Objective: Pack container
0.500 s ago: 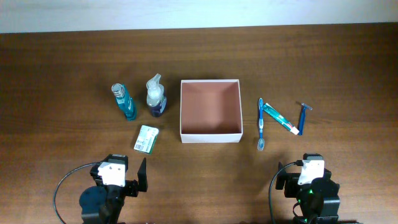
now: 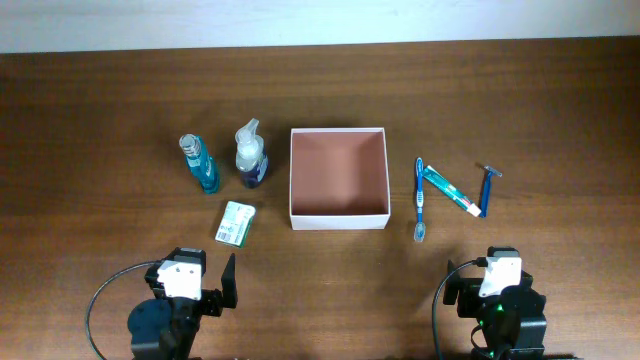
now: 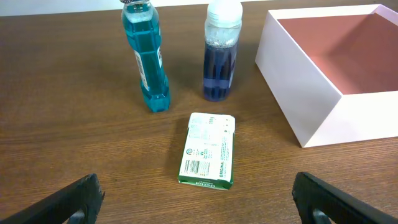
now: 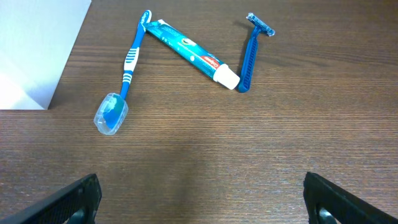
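Container [image 2: 338, 222] at middle of worktop [image 2: 100, 110], empty, top open. Left fingers [image 3: 78, 199] spread wide, nothing held; right fingers [image 4: 78, 199] likewise. Best start: left takes green packet [image 3: 208, 151] across its width (lies flat, closest), lifts clear of wall.

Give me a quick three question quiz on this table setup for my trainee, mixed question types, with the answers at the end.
1. True or false: the container already holds an item.
2. Which stands beside the teal bottle? A) dark blue bottle B) mug C) sponge
3. How many items lie on the container's side nearest the right claw?
Key: 1 false; 2 A; 3 three.
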You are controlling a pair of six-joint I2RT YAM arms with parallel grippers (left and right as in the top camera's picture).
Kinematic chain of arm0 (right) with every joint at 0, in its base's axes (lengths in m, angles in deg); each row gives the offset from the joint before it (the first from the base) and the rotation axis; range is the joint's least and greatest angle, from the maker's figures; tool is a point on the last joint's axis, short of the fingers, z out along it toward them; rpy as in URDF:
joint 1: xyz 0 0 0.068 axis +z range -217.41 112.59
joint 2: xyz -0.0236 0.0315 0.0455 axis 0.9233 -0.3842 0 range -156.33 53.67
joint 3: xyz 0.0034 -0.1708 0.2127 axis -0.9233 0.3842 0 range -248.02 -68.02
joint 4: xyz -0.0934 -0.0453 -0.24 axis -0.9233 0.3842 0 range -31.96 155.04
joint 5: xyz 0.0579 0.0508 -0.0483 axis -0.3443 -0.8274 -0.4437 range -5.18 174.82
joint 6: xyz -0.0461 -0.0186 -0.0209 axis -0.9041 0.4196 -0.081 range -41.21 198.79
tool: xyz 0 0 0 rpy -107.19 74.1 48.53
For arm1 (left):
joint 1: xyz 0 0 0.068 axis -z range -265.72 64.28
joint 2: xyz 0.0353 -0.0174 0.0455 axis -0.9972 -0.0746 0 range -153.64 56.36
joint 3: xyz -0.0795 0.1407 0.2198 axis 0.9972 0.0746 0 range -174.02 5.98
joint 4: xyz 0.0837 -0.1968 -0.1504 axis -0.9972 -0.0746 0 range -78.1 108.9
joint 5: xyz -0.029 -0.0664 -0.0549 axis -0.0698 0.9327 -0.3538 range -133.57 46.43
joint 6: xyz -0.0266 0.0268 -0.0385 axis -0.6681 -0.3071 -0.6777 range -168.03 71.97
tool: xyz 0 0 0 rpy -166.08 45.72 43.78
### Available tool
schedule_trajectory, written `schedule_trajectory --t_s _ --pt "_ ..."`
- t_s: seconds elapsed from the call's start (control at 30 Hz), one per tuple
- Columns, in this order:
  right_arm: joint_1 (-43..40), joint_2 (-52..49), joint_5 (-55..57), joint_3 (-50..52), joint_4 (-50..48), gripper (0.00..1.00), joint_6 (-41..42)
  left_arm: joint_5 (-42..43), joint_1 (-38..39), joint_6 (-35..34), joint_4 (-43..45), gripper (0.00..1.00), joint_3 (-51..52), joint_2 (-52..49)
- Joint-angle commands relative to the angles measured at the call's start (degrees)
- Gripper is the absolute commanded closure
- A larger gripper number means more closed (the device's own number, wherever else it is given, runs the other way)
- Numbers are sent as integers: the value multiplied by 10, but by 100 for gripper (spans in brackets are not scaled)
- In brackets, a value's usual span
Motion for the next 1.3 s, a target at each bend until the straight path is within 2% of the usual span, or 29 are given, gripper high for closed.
schedule_trajectory --t_s 0.0,0.7,0.83,0.97,1.07,1.2,1.27 --pt "-4 6 -2 5 1 1 5 6 2 9 2 0 4 5" --pt "-4 6 -2 5 1 1 5 7 2 9 17 0 4 5" --pt "-4 6 -2 5 1 1 5 6 2 -17 47 0 -18 5" --pt "-4 6 -2 5 1 1 5 6 2 -75 40 0 -75 -6" --pt "-4 6 -2 5 1 1 5 6 2 -103 10 0 -146 -52" --pt "-4 6 -2 5 1 1 5 -6 2 -103 -71 0 -280 -180" --pt "-4 6 -2 5 1 1 5 -9 2 -99 -140 0 -375 -285"
